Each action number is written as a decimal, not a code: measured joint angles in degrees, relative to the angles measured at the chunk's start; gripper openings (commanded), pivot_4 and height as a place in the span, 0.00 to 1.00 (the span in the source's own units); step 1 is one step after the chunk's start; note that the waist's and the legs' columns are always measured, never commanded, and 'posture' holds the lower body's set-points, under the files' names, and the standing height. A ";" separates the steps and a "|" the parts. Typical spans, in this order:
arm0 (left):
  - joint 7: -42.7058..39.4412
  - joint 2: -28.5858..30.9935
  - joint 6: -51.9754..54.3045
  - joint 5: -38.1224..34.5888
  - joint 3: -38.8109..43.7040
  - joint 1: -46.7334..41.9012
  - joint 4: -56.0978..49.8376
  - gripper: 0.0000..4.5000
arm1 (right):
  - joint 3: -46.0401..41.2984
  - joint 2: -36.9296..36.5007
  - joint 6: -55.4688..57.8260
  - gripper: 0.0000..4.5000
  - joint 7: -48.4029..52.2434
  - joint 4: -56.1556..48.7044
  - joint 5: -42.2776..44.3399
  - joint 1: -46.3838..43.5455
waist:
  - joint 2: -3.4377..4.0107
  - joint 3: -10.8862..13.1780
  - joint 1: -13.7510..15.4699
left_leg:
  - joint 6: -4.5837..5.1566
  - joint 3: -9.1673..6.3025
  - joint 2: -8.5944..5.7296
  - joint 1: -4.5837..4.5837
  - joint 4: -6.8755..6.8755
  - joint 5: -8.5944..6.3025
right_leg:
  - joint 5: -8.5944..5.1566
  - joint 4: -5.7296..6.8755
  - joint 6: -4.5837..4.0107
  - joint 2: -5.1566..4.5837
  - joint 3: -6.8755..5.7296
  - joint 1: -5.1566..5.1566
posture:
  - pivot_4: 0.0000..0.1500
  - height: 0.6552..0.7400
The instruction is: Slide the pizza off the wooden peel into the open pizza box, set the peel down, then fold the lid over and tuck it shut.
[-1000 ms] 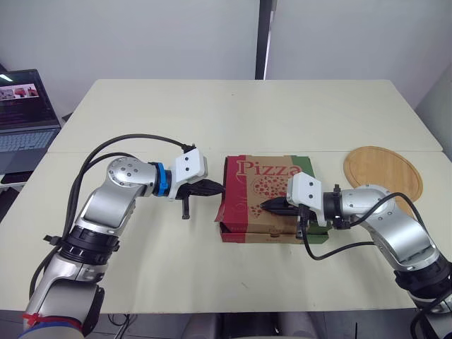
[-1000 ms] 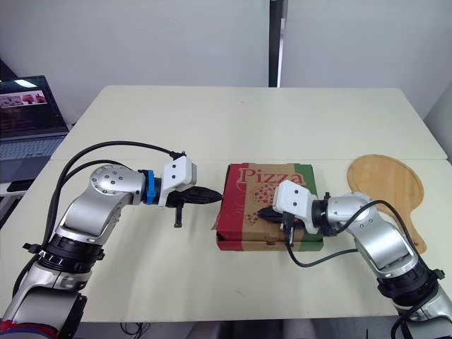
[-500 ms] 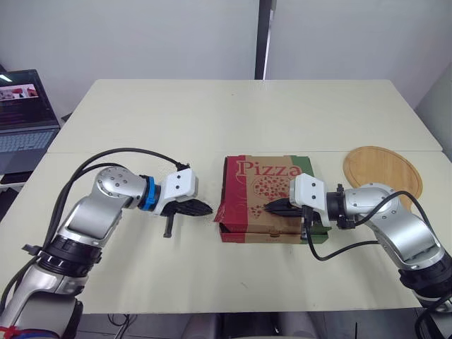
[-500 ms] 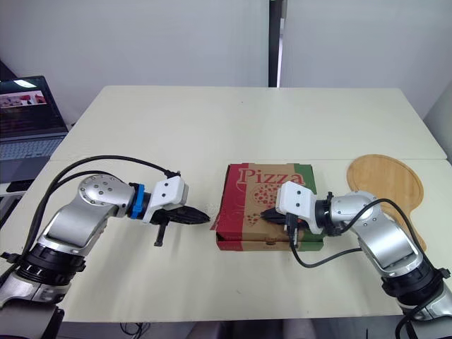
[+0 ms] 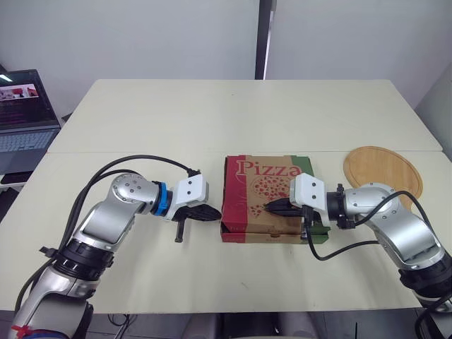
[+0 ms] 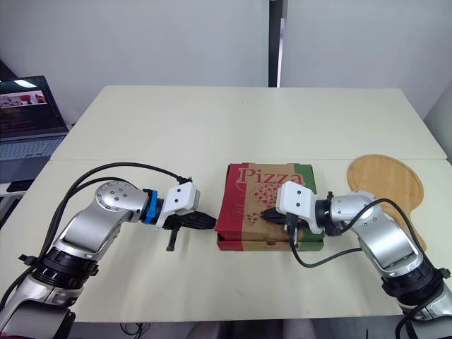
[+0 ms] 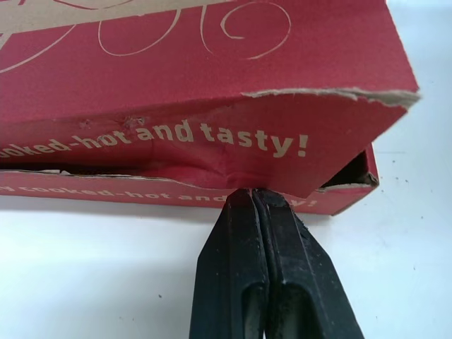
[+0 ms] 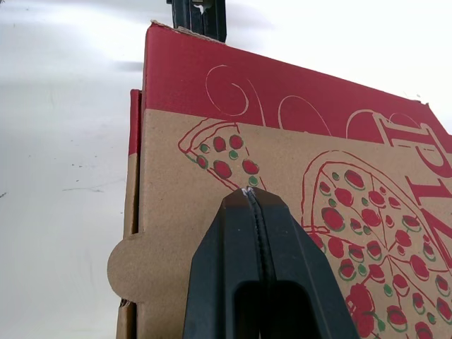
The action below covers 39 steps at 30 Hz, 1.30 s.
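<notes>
Left gripper (image 7: 252, 192): your fingers are pressing together, empty, tips touching the pizza box (image 5: 263, 185) on its red side.
Right gripper (image 8: 247, 192): clenched on nothing, tips resting on the closed lid (image 8: 296, 162).
Peel (image 5: 383, 169): lying on the table just right of the box.

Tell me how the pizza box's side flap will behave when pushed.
The side flap is thin cardboard, already creased and torn along its edge, so it will probably buckle rather than push stiffly. The pizza box looks light and may slide unless the right gripper pins it.
</notes>
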 measured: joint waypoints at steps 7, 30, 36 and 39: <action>0.31 -1.01 3.05 -0.24 0.02 -1.08 -0.62 0.00 | -0.10 -0.27 0.00 0.01 0.05 0.00 0.01 0.00 | 0.00 0.00 0.04 | 0.00 0.00 0.00 0.00 0.00 0.00 | 0.00 0.00 0.00 0.00 0.00 0.00 | 1.00 1.00; 1.26 0.80 3.42 -2.84 0.21 -1.64 -3.18 0.00 | 0.08 -0.75 0.00 0.01 1.20 -0.01 -0.19 0.40 | 0.00 0.00 -0.07 | 0.00 0.00 0.01 0.00 0.00 0.00 | 0.00 -0.01 0.00 0.00 0.01 -0.01 | 1.00 1.00; 1.29 2.18 5.43 -5.06 3.00 -1.52 -3.18 0.00 | 0.12 -0.75 0.00 0.01 1.21 0.00 -0.55 0.48 | 0.00 0.00 -0.04 | 0.00 0.00 0.01 0.00 0.00 0.00 | 0.00 -0.01 0.00 0.00 0.00 -0.01 | 1.00 1.00; 1.47 1.54 9.74 -8.43 4.33 -3.32 -4.32 0.00 | 0.17 -0.76 0.00 0.01 1.21 -0.01 -0.67 0.49 | 0.00 0.00 -0.02 | 0.00 -0.01 0.01 -0.01 0.00 0.00 | 0.00 -0.01 0.00 0.00 -0.01 0.00 | 1.00 1.00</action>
